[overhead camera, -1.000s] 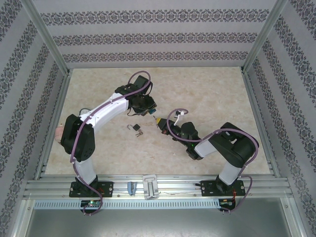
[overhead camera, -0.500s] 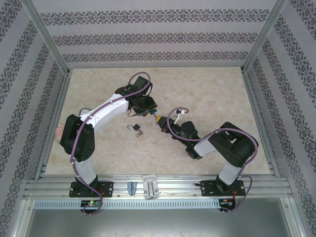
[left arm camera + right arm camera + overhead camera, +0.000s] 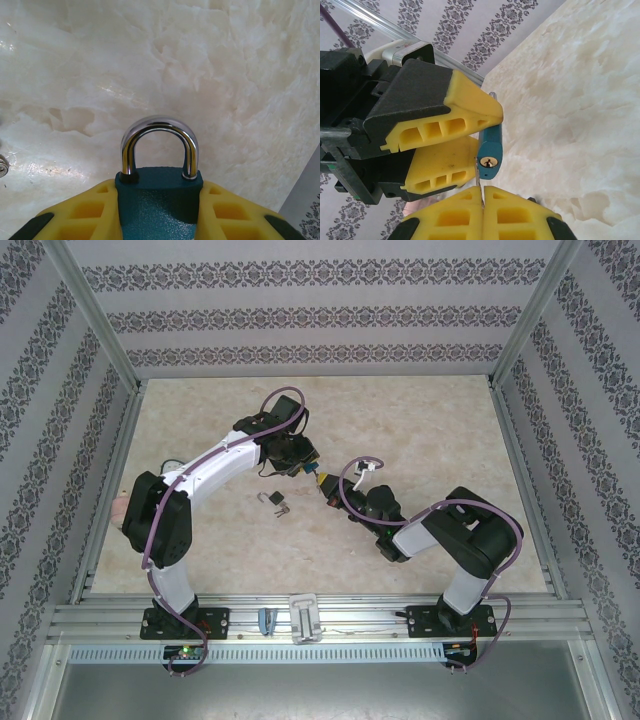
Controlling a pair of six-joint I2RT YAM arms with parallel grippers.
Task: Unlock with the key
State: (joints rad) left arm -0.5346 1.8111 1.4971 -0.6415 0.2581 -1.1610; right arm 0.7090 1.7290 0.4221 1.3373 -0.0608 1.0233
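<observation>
Marbled cream table lies inside an aluminium frame with striped, patterned wallpaper walls. Since a second ago the two arms have drawn slightly closer near the middle of the table, while what looks like a small loose padlock has stayed put on the table just in front of them.

The left gripper is clamped on the teal padlock – its yellow fingers press the body from both sides, and the chrome shackle stands out beyond them, both legs seated in the body. The padlock is held above the table.

The right gripper is pinched tight on the key, a thin metal blade sticking out between its fingertips. The blade's tip sits at the padlock's bottom face, just beside the brass keyhole – whether it touches I cannot tell
</observation>
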